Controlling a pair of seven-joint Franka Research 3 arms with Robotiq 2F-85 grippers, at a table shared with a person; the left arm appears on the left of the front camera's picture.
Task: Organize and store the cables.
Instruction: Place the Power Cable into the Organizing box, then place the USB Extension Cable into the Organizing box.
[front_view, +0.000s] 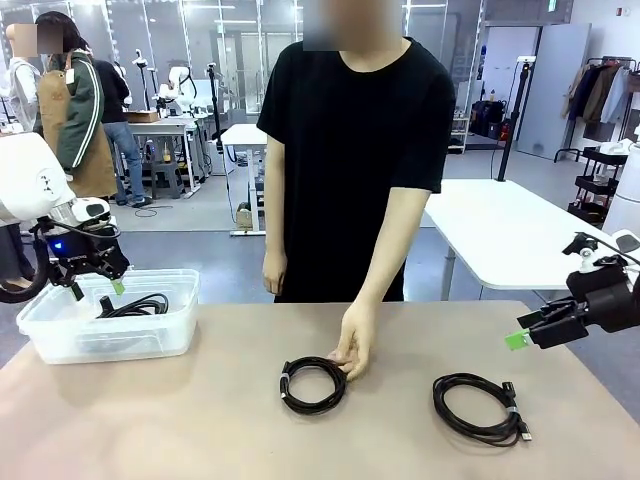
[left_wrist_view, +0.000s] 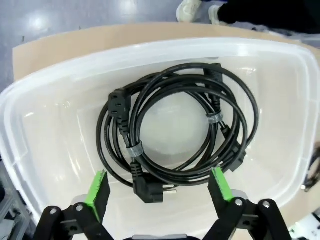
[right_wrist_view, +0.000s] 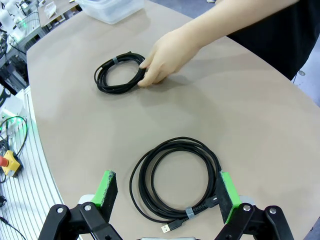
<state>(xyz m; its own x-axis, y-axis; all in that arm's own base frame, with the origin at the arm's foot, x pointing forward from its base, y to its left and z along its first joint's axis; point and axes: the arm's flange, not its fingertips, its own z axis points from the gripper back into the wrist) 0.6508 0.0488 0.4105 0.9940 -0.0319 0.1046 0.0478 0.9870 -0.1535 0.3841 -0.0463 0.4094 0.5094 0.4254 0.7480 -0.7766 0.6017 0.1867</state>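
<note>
Left gripper (left_wrist_view: 160, 185): jaws wide, empty, over bin (left_wrist_view: 75, 65) holding coiled cable (left_wrist_view: 134, 149).
Right gripper (right_wrist_view: 167, 187): jaws wide, empty, over right cable (right_wrist_view: 141, 182).
Person's hand (front_view: 355, 350): touching middle cable (front_view: 287, 388).

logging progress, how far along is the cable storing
Done: two coiled power cables lie in the clear bin, the open left gripper above it. In hand: the person's hand touches the middle coil. Left: that coil and the USB cable near the open right gripper.
</note>
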